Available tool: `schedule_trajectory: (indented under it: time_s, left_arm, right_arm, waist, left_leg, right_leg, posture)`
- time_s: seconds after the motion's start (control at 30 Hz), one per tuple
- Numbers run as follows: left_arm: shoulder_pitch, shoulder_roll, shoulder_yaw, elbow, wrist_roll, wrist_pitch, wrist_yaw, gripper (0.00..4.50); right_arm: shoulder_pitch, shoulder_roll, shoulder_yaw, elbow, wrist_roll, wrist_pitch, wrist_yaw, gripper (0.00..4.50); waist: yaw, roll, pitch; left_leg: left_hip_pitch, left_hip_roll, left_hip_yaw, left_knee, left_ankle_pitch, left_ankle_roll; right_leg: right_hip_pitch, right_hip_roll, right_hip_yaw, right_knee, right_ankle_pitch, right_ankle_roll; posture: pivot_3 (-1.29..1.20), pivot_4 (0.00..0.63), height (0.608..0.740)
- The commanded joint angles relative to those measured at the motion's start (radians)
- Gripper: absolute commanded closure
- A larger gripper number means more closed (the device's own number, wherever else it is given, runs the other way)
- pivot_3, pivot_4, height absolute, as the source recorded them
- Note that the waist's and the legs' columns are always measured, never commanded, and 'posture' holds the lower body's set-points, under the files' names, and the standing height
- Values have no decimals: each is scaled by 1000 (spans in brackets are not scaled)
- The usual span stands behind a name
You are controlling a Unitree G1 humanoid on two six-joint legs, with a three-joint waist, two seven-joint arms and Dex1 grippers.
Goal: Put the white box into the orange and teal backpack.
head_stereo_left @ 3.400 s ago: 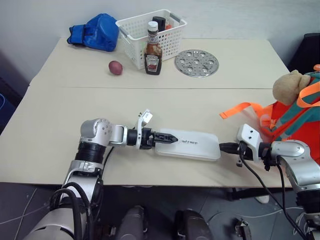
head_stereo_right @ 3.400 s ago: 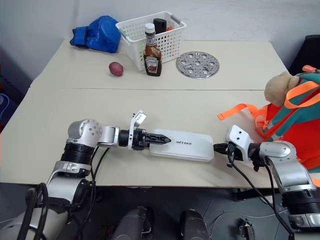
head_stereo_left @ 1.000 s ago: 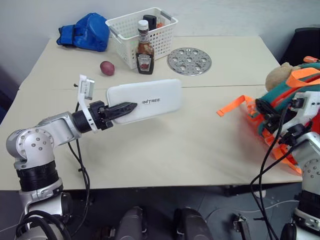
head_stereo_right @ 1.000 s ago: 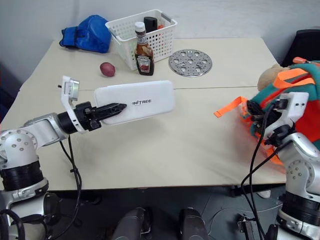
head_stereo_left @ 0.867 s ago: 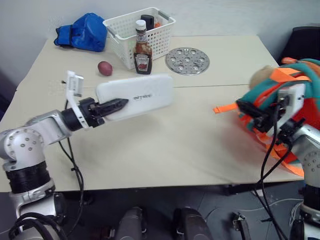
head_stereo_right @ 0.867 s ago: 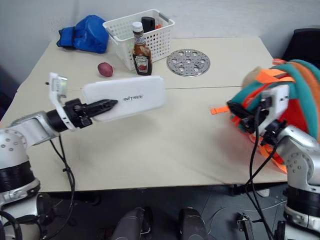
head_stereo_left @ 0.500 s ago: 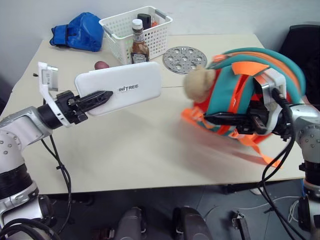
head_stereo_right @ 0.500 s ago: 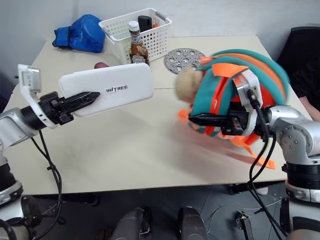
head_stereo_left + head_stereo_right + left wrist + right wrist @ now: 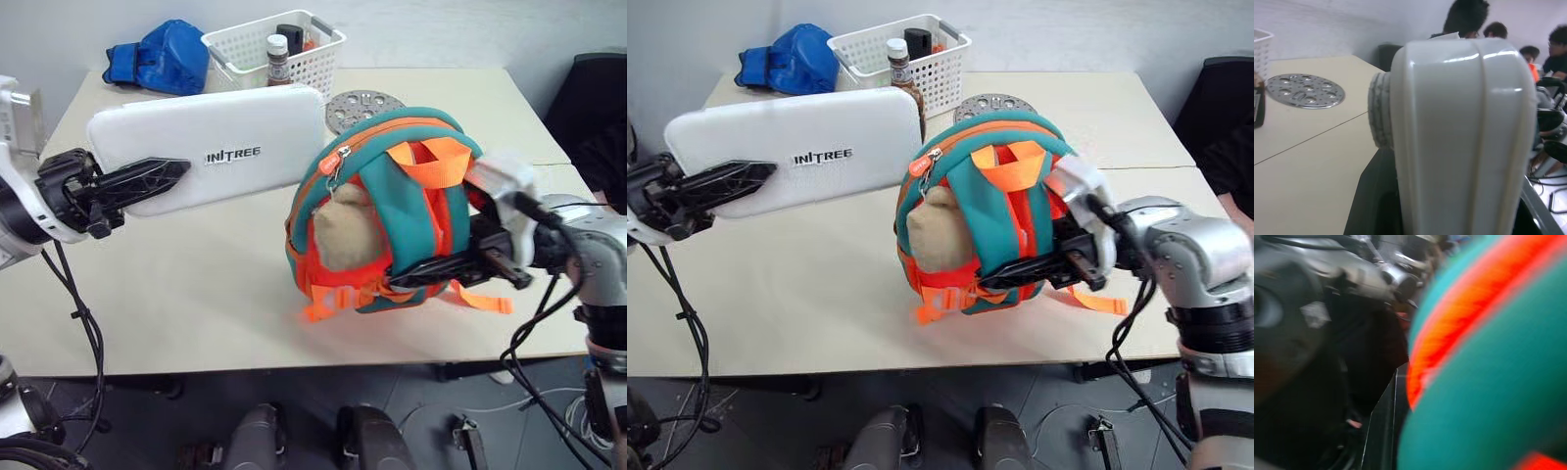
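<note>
The box (image 9: 206, 145) is in the air above the left part of the table (image 9: 196, 284), its lid with the grey lettering facing the head camera and its long side running roughly level. The left gripper (image 9: 157, 179) holds it by its left end, the black fingers closed flat against the lid and pointing to the right. The box's right end comes just beside the backpack (image 9: 392, 220), which hangs in front of the robot over the table's near right half. I cannot tell whether the two touch.

The backpack is upright, with its teal straps and orange loops turned toward the camera. A tan plush toy (image 9: 343, 235) hangs against its lower left side, and a zip pull dangles from the orange edge at upper left. The right gripper (image 9: 431, 269) reaches in from the right, its fingers narrow and closed on a teal strap low on the backpack. An orange strap end (image 9: 482, 299) trails below it toward the table edge.

Behind, near the far edge of the table, stands a white basket (image 9: 279, 54) with a sauce bottle (image 9: 278, 57) in front of it, its lower part hidden behind the box. A blue bundle (image 9: 162, 57) lies to the left of the basket. A round perforated metal disc (image 9: 358, 103) shows between the basket and the top of the backpack.
</note>
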Motion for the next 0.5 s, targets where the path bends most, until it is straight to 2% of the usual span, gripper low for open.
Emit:
schedule_trajectory:
  time_s: [0.03,0.2,0.4,0.5]
  left_arm:
    - [-9,73,47,-38,-33,-42,-61,3289]
    - [64,166,29,-47,74,-132,-147,3289]
    - [-7,232,74,70,52,-149,-173,3289]
    - [39,247,82,34,50,-136,-205,3289]
  right_arm:
    - [-7,-1,-28,-10,-2,-15,-10,4483]
    - [13,-5,-39,-27,3,-2,-35,4483]
    - [33,-11,-43,-49,8,2,-45,4483]
    - [39,-10,-44,-59,10,5,-48,4483]
  waist:
    - [-2,0,0]
    - [-3,0,0]
    - [0,-1,0]
    - [-1,0,0]
  left_leg:
    - [-1,0,0,0,0,0]
    - [-4,0,1,1,0,0]
    - [-9,0,1,2,2,0]
    - [-9,0,2,2,2,0]
  right_leg:
    - [-1,0,0,0,0,0]
    - [-6,1,0,2,0,0]
    - [-11,1,0,5,0,0]
    - [-11,0,1,5,0,0]
  posture:
    - [0,150,740]
    - [0,150,740]
    - [0,150,740]
    - [0,150,740]
